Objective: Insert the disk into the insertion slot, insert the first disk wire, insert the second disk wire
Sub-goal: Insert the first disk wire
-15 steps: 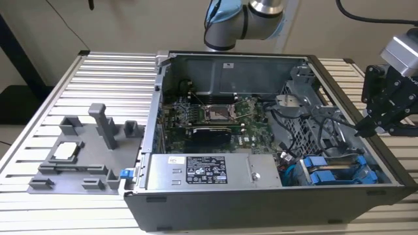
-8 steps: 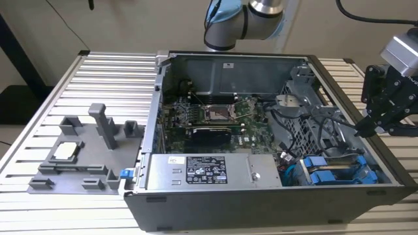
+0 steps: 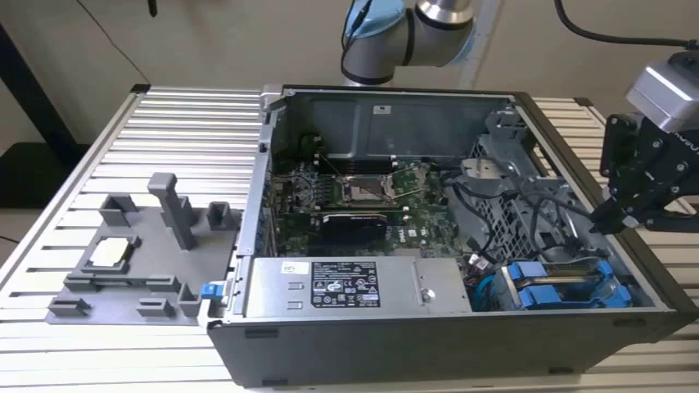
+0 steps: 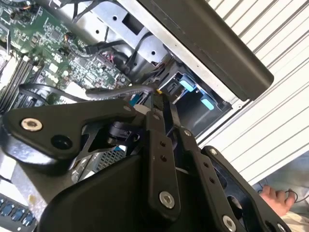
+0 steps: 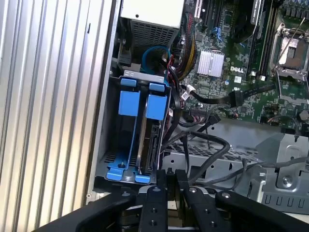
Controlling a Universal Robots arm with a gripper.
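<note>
The disk (image 5: 150, 145) stands on edge inside the insertion slot (image 5: 129, 104), between its bright blue rails. In the exterior view the slot (image 3: 562, 286) is at the near right corner of the open computer case. My gripper (image 3: 604, 223) hangs over the case's right wall, just behind the slot. In the first wrist view my gripper (image 5: 171, 175) has its fingers close together, just past the slot's end. A black disk wire (image 4: 111, 91) runs up to the tips of my gripper (image 4: 159, 96) and looks pinched there. Black wires (image 5: 185, 154) lead to the fingertips.
A grey power-supply box (image 3: 339, 286) with a sticker lies at the case front. Behind it is the motherboard (image 3: 349, 192). A grey fixture (image 3: 131, 254) sits on the ribbed table (image 3: 164, 139) at the exterior view's left. A person's hand (image 4: 275, 198) rests beyond the case wall (image 4: 207, 43).
</note>
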